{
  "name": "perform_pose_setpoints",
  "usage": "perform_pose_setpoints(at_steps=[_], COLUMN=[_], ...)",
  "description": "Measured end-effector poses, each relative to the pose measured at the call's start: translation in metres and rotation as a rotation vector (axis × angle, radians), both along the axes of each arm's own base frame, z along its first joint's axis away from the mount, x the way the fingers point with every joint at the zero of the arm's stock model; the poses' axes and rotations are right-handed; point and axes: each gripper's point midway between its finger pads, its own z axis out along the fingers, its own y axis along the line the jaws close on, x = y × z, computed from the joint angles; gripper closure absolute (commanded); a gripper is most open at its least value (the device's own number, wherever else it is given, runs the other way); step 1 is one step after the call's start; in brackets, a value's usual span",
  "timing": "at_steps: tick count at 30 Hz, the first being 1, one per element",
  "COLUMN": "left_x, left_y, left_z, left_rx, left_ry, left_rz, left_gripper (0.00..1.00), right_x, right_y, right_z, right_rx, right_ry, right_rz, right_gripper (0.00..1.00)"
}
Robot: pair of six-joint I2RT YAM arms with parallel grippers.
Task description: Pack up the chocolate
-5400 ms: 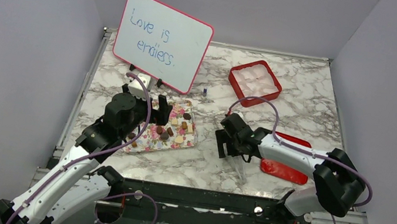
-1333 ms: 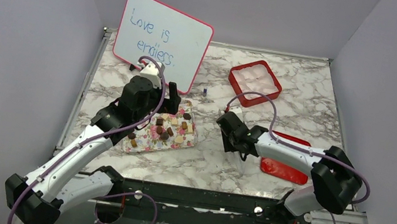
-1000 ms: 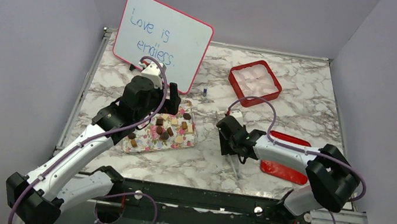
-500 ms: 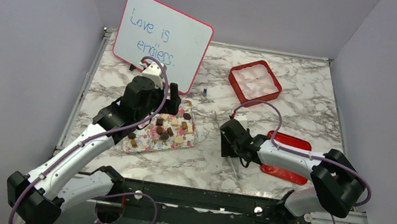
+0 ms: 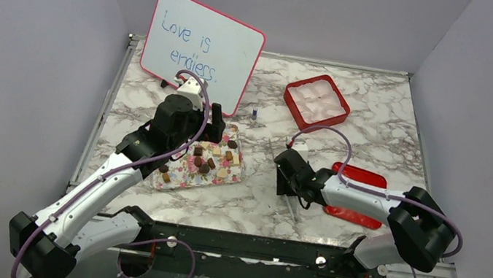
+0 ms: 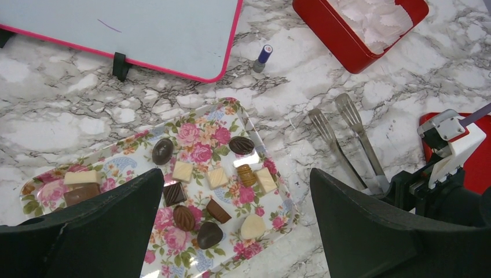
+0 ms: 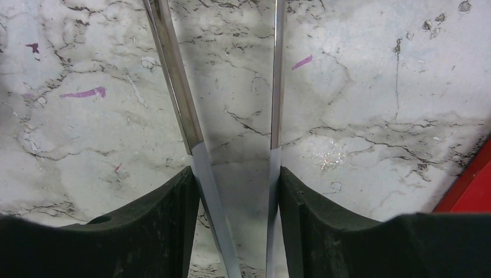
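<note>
- Chocolate [image 6: 217,211] lies loose on the floral tray [image 6: 191,134], brown and pale pieces set close together. None is in the red box [image 6: 330,29] yet. Pieces this small could skid or roll off if nudged sideways.
- Tray and box stand well apart on the bench [image 6: 69,127], so every piece faces a long carry. A weak pinch may drop one on the marble.
- Left tool [image 6: 237,176] hovers above the tray, released, its fingers spread wide with nothing between them. Coming straight down, it could straddle several pieces at once or press the rim and tip the tray.
- Tongs [image 7: 173,69] are grasped by the right tool [image 7: 234,174], whose fingers press the outside of both arms toward the hinge end. The spoon tips lie near the tray's right edge. Whether the tongs are off the bench I cannot tell.
- Slick metal held that far back may twist or slide out when raised.
- Squeezing near the hinge may fail to bring the tips together. Too hard a squeeze could crush a piece or shoot it away.
- Both arms would crowd over the tray, so the tong tips could strike the left tool's fingers.
- Small bottle [image 6: 262,58] stands just behind the tray and could be knocked over by a careless sweep.
</note>
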Motion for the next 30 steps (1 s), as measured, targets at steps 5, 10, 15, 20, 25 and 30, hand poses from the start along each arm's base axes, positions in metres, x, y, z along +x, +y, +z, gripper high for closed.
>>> perform_pose_setpoints(at_steps=[5, 10, 15, 20, 25, 30], left_x=[0.000, -0.001, -0.002, -0.003, -0.003, -0.005], left_y=[-0.003, -0.007, -0.020, -0.036, -0.041, -0.032], left_z=[-0.002, -0.006, -0.020, -0.040, -0.039, -0.017], left_rx=[-0.008, -0.021, -0.045, -0.071, -0.087, -0.091], left_ry=[0.011, 0.031, 0.098, 0.188, 0.197, 0.117], left_rz=[-0.008, -0.017, -0.056, -0.100, -0.115, -0.100], left_gripper=[0.03, 0.03, 0.03, 0.03, 0.03, 0.03], right_x=[-0.005, -0.006, 0.004, 0.008, 0.010, 0.009], right_y=[-0.007, -0.009, 0.001, 0.010, 0.018, 0.024], right_z=[0.002, 0.023, 0.062, 0.085, 0.102, 0.115], right_rx=[-0.025, -0.037, 0.010, 0.022, 0.032, 0.049], right_ry=[0.015, 0.010, -0.068, -0.102, -0.109, -0.104], right_rz=[0.006, 0.028, 0.088, 0.163, 0.208, 0.242], right_gripper=[0.47, 0.47, 0.47, 0.47, 0.48, 0.49])
